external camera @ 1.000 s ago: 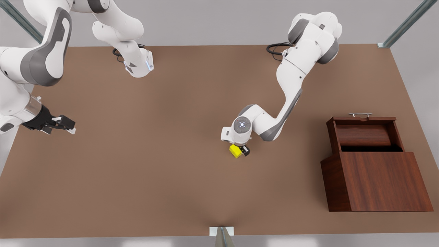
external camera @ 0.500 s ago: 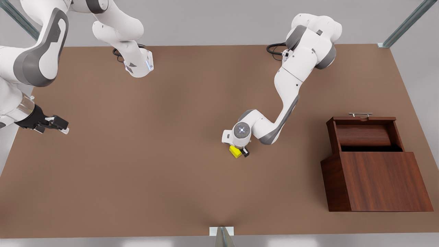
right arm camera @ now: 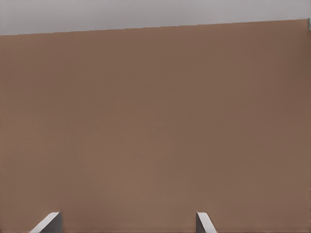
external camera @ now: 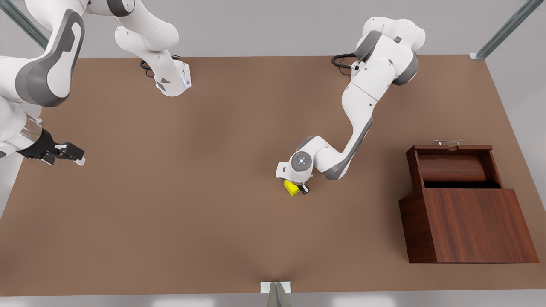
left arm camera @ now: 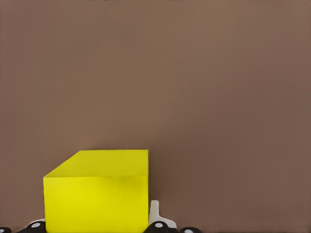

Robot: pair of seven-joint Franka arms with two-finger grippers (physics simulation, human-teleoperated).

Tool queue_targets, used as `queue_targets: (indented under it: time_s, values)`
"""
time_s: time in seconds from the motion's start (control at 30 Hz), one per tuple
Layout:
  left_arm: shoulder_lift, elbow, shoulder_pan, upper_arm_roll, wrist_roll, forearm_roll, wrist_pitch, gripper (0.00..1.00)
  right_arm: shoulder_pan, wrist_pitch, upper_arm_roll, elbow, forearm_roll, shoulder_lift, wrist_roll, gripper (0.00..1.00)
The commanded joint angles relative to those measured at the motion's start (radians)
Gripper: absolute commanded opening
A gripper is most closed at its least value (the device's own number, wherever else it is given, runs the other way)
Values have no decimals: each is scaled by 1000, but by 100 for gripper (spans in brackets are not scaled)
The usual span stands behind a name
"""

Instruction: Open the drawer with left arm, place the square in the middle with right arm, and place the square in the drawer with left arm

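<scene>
The square (external camera: 291, 187) is a small yellow cube lying on the brown tabletop (external camera: 213, 192) near its middle. My left gripper (external camera: 298, 188) points straight down over it, and its fingers hug the cube's two sides. The left wrist view has the square (left arm camera: 97, 191) up close, with a fingertip (left arm camera: 154, 216) against its edge. The drawer (external camera: 452, 168) stands pulled out of the cabinet (external camera: 469, 226) on the front view's right, its silver handle (external camera: 448, 142) on the far side. My right gripper (external camera: 74, 155) (right arm camera: 127, 223) waits open at the table's edge on the front view's left.
The two arm bases (external camera: 172, 83) (external camera: 354, 64) stand along the table's far edge. Bare tabletop stretches between the square and the cabinet. A small white bracket (external camera: 275, 288) sits at the near edge.
The left gripper has sunk lower around the square, and the cube has shifted slightly. The right arm has pulled back a little toward the front view's left.
</scene>
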Motion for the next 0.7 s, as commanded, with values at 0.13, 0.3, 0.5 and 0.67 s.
queue_targets:
  time_s: [0.13, 0.3, 0.5, 0.67]
  values:
    - [-131, -5, 6, -6, 2, -22, -145, 70, 1, 1, 3, 3, 0, 4, 0, 100]
    - [-392, -83, 18, 18, 143, -118, -364, 71, 2, -1, 3, 3, 0, 6, 2, 100]
    - [-513, -132, 17, 298, 606, -215, -413, 71, 5, 2, 3, 3, 0, 7, 3, 100]
    - [-518, -140, 15, 497, 910, -241, -433, 71, 2, 2, 3, 3, 0, 7, 0, 100]
